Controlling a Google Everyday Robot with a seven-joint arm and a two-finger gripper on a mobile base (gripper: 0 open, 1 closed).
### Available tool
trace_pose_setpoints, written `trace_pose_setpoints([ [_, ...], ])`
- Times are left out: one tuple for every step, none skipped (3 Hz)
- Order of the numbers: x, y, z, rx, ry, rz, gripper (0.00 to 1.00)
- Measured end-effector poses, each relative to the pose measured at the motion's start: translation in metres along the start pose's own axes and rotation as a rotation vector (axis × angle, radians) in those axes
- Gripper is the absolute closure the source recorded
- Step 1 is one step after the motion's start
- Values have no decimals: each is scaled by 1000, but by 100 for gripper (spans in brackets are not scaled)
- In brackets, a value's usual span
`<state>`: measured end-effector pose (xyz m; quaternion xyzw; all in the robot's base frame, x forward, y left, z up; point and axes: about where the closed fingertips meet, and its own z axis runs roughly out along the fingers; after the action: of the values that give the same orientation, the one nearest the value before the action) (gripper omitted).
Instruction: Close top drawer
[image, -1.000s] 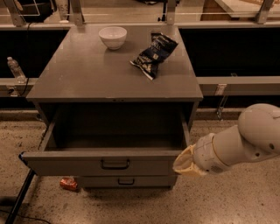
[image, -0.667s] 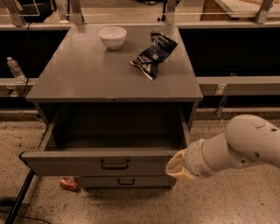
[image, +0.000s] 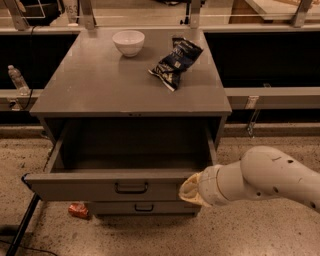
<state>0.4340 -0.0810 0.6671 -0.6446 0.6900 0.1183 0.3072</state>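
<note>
Currently the top drawer (image: 75, 189) stands open, well out of the cabinet (image: 100, 85), with its front panel facing the camera and a dark handle (image: 131, 187) mid-panel. The gripper (image: 191, 190) is at the right end of the drawer front, touching or just beside it. Can't tell if it's apart or together. The arm (image: 265, 175) comes in from the right. On the cabinet top are a white bowl (image: 128, 42) and a dark snack bag (image: 176, 62). The lower drawer (image: 145, 207) is shut.

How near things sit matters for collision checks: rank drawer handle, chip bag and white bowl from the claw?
Claw at the top drawer front's right end.
1. Handle: just left, same panel.
2. Chip bag: cabinet top, right side.
3. White bowl: back of top, farther left.
</note>
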Motion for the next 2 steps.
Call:
trace_pose_setpoints([
  [-1,-5,18,31,-6,-26,100],
  [4,-16,38,56,3,-48,100],
])
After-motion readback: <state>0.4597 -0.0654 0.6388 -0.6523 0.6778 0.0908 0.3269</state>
